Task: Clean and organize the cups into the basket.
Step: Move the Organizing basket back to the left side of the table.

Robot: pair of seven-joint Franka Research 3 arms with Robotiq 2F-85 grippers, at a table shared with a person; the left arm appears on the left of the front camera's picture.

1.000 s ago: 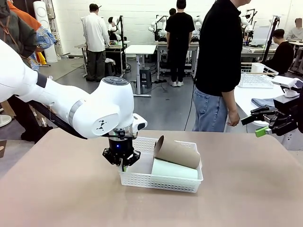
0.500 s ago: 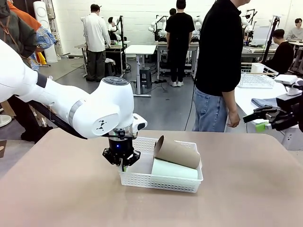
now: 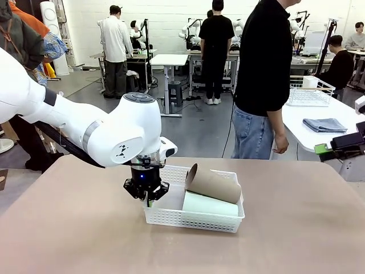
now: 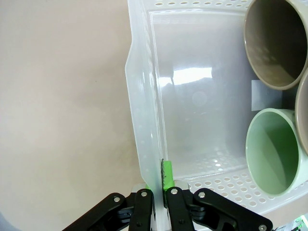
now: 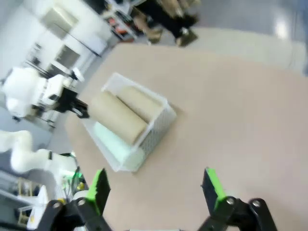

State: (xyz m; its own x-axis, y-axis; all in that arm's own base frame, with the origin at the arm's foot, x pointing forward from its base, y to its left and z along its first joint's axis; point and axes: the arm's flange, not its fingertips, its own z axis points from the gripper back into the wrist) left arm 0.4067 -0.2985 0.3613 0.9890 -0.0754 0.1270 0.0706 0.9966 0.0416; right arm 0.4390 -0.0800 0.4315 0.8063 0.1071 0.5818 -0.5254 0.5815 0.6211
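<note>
White lattice basket (image 3: 194,216) on worktop (image 3: 74,228): mint cup and brown cup inside, another brown cup (image 3: 214,184) stacked above. Left gripper (image 4: 158,192) fingers pinch its end wall; right gripper (image 5: 155,190) fingers spread, empty. Risk: tugging tips basket, top cup rolls out.

L arm: enters from frame left, wrist pointing down at centre-left | L gripper (image 3: 147,197): jaws pinched together, green pads nearly meeting (image 4: 161,190) | R gripper (image 5: 154,185): jaws spread wide, at right edge of front view (image 3: 342,145)
</note>
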